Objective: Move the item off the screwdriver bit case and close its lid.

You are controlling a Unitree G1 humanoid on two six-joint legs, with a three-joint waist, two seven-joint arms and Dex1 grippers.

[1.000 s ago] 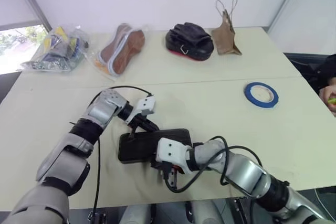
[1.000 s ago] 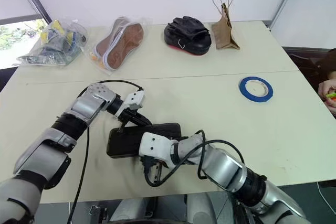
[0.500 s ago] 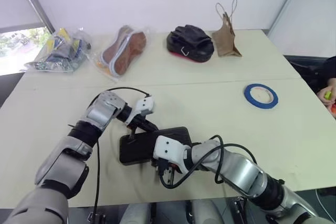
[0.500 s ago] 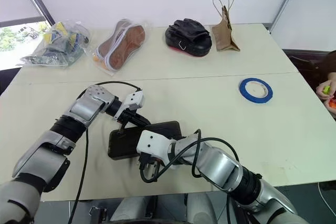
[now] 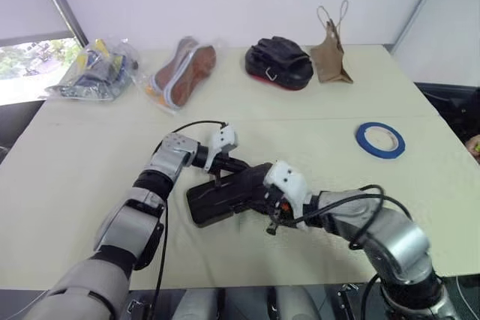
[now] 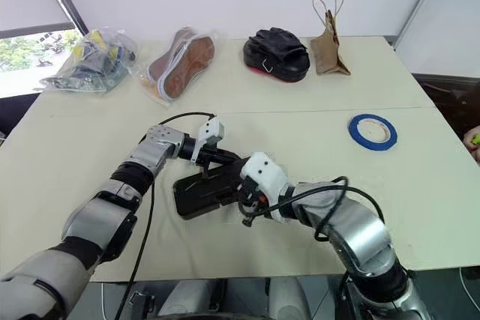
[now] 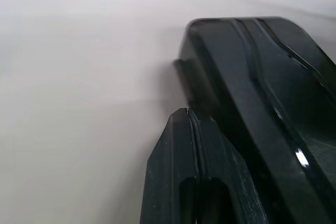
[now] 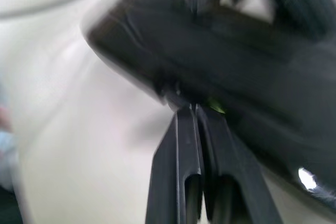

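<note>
The black screwdriver bit case [image 5: 225, 194] lies mid-front on the bench [image 5: 90, 148]. In the wrist views, the left tool [image 7: 190, 113] is clenched empty beside its corner, and the right tool [image 8: 194, 107] is clenched at its edge. The eye views add a blue tape roll [image 5: 380, 139], well apart.

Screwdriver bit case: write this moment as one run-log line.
screwdriver bit case on table | left gripper shut, at its edge | right gripper shut, at its edge

- The black case [image 8: 210, 51] is smeared with blur in the right wrist view, and its far end runs past the edge.
- A person's hand [image 6: 473, 139] is cut off at the table's right side.
- The contents of the plastic bag [image 5: 94, 71] are too small to tell.
</note>
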